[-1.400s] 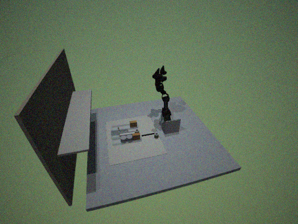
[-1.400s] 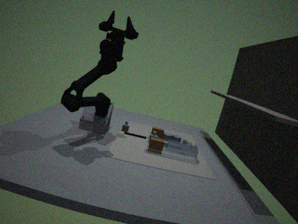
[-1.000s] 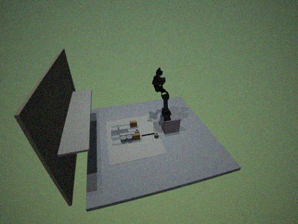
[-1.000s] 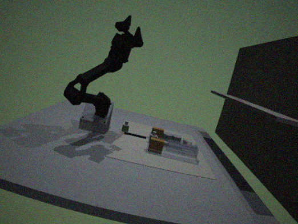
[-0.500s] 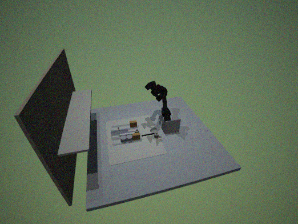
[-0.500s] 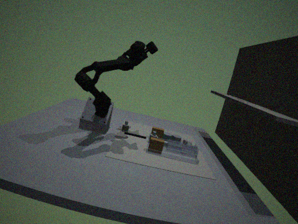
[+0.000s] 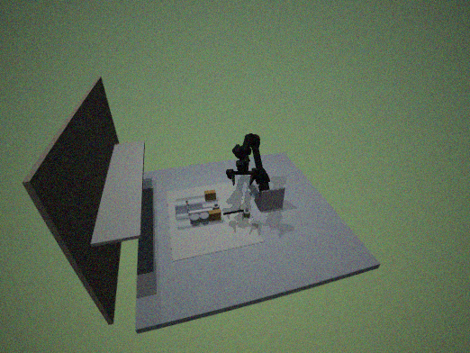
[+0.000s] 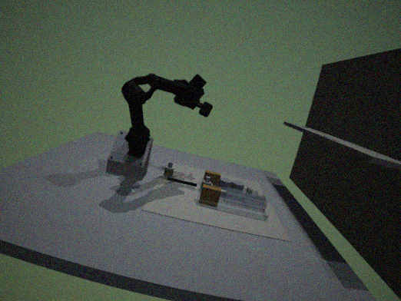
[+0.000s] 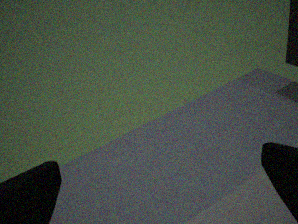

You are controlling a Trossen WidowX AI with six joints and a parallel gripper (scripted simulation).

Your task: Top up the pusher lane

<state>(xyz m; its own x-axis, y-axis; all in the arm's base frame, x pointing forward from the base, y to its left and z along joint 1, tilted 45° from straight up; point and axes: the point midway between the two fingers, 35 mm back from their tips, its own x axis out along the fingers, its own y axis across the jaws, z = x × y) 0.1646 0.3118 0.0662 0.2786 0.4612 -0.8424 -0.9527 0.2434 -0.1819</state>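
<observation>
Dark panel and pale shelf beside a gray tabletop

A broad gray tabletop (image 7: pixel 270 266) (image 8: pixel 96 230) (image 9: pixel 165 165) with a dark side edge carries a thin, pale, flat mat (image 7: pixel 216 245) (image 8: pixel 230 220) (image 9: pixel 235 210). Beyond one side stands a large, nearly black panel (image 7: pixel 67 167) (image 8: pixel 353 115) (image 9: pixel 294 35). From it a pale shelf (image 7: pixel 119 194) (image 8: pixel 342 142) juts toward the tabletop, raised above it. A long, dark shadow (image 7: pixel 146 234) (image 8: pixel 307 219) (image 9: pixel 290 91) runs along that side of the tabletop. Grainy, dim green (image 7: pixel 338 67) (image 8: pixel 250 38) (image 9: pixel 100 65) fills the background.

arm (image 7: pixel 257 158) (image 8: pixel 135 101): up off its base, elbow bent high, forearm reaching out and sloping down a bit
gripper (image 7: pixel 245 173) (image 8: pixel 202 107) (image 9: pixel 161 163): hanging in the air, spread really wide, nothing in it
fingers: two black ones, well apart
</observation>
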